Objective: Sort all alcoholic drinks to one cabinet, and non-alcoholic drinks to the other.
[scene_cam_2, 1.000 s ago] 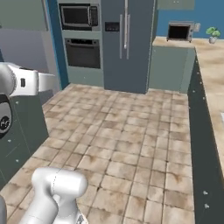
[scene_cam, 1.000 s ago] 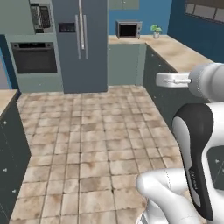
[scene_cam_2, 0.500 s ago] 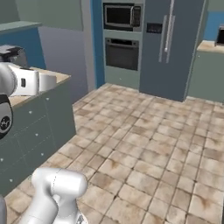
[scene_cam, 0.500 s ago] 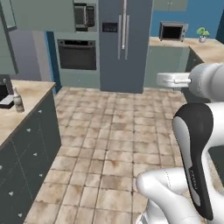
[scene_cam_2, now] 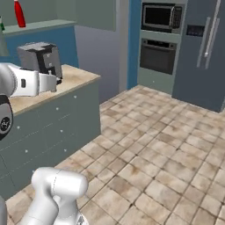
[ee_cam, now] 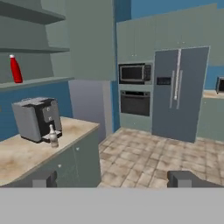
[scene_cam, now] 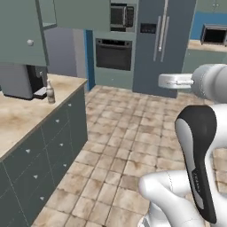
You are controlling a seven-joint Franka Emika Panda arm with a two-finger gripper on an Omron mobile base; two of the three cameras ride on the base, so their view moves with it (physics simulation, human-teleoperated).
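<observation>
A tall red bottle (ee_cam: 15,69) with a white cap stands on the lower shelf of an open grey-green wall cabinet (ee_cam: 41,49); it also appears as the red bottle (scene_cam_2: 19,13) at the top left of the right base view. A pale grey-beige bottle (ee_cam: 53,136) stands on the beige counter beside a grey coffee machine (ee_cam: 37,118), and is seen as the pale bottle (scene_cam: 50,92) in the left base view. A cabinet door with a round knob (scene_cam: 30,42) hangs above it. My gripper (ee_cam: 113,178) is open and holds nothing, well away from the counter.
The counter (scene_cam: 20,116) tops a dark drawer unit (scene_cam: 48,146) on my left. Tiled floor (scene_cam: 128,133) stretches to a wall oven (scene_cam: 114,54), a microwave (scene_cam: 120,16) and a grey fridge (scene_cam: 164,40). A second counter (scene_cam: 208,46) lies far right.
The whole picture has swung, so the base has turned left: the counter with the coffee machine and pale bottle has come into view. The gripper has stayed open.
</observation>
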